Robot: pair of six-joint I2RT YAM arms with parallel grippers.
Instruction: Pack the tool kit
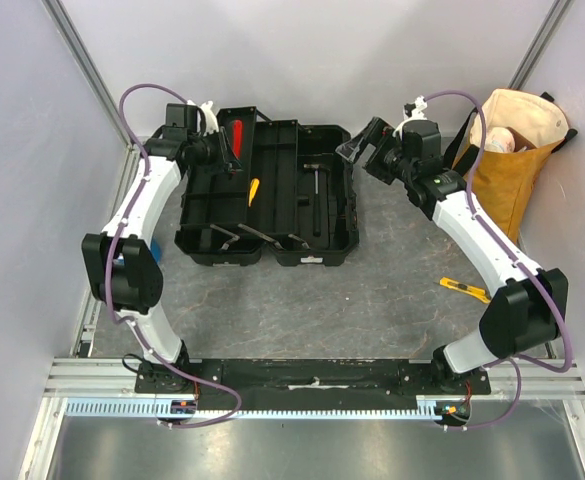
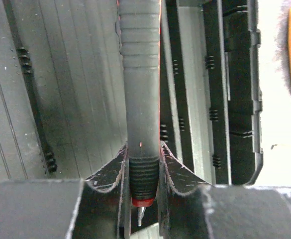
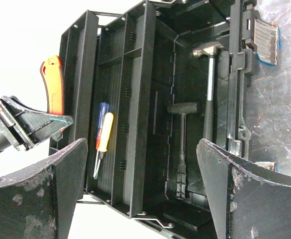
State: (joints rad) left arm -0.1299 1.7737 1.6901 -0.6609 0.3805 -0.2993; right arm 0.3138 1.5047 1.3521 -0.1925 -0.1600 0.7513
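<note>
The black toolbox point(image 1: 312, 258) lies open in the middle of the table, its tray point(image 1: 212, 215) on the left side. My left gripper point(image 1: 230, 152) hovers over the tray's far end, shut on a red-and-black-handled tool point(image 2: 141, 99) whose metal tip points back between the fingers. My right gripper point(image 1: 357, 150) stands open at the box's far right corner, nothing between its fingers point(image 3: 50, 199). A hammer point(image 3: 210, 84) and a black T-shaped tool point(image 3: 182, 139) lie in the box. A yellow screwdriver point(image 3: 104, 134) and a blue-and-red one point(image 3: 100, 117) rest in the tray. The yellow knife point(image 1: 464, 290) lies on the table.
A mustard-yellow tote bag point(image 1: 512, 170) stands at the back right, close behind the right arm. Grey walls and metal posts close in the table at the rear and sides. The arm bases sit on a rail point(image 1: 312, 375) at the near edge.
</note>
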